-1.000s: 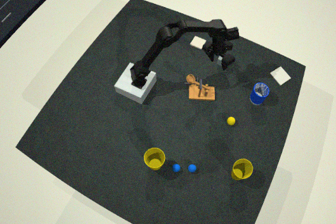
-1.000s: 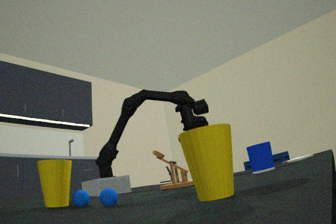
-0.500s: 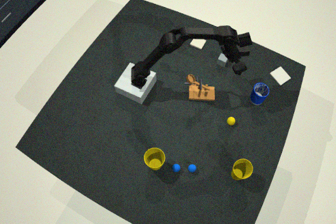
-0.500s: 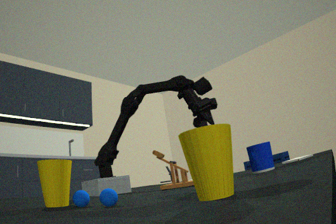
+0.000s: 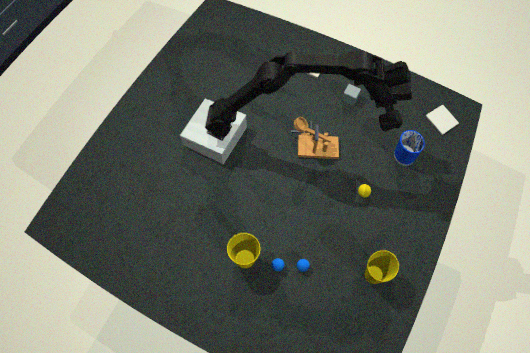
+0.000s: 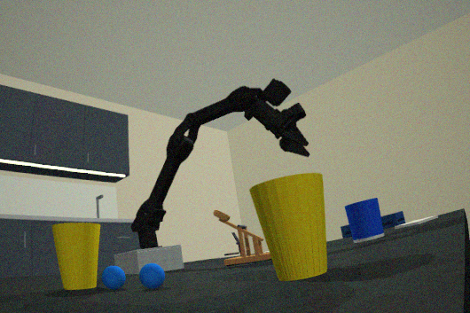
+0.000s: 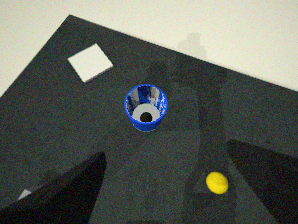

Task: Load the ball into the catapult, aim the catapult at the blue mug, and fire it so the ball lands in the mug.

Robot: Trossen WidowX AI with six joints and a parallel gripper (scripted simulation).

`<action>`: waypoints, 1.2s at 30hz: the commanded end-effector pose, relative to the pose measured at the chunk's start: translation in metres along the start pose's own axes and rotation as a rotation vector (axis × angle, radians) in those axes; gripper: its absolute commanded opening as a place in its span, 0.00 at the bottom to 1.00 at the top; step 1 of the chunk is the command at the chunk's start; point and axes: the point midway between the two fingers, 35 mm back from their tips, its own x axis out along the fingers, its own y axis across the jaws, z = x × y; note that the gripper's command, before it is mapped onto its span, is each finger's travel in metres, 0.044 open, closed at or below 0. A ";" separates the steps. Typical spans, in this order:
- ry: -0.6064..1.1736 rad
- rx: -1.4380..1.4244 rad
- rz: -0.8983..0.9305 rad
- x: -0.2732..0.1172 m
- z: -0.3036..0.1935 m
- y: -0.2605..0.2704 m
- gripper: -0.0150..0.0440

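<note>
Tool (image 5: 400, 107) (image 6: 307, 150) (image 7: 165, 151) was up in the air, fingers apart, nothing between. In top view, blue mug (image 5: 406, 152) (image 6: 364, 219) (image 7: 145, 107) sat upright on desk (image 5: 150, 180) (image 6: 213, 297) (image 7: 40, 120), 3 o'clock from catapult (image 5: 318, 147) (image 6: 248, 260); yellow ball (image 5: 364, 190) (image 7: 217, 183) lay on desk, between 4 and 5 o'clock from catapult.
</note>
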 end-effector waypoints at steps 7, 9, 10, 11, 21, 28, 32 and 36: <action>-0.051 0.009 0.008 0.006 0.015 0.004 1.00; -0.051 0.009 0.008 0.006 0.015 0.004 1.00; -0.051 0.009 0.008 0.006 0.015 0.004 1.00; -0.051 0.009 0.008 0.006 0.015 0.004 1.00; -0.040 0.012 0.004 0.006 0.011 -0.002 1.00; -0.040 0.012 0.004 0.006 0.011 -0.002 1.00; -0.040 0.012 0.004 0.006 0.011 -0.002 1.00; -0.040 0.012 0.004 0.006 0.011 -0.002 1.00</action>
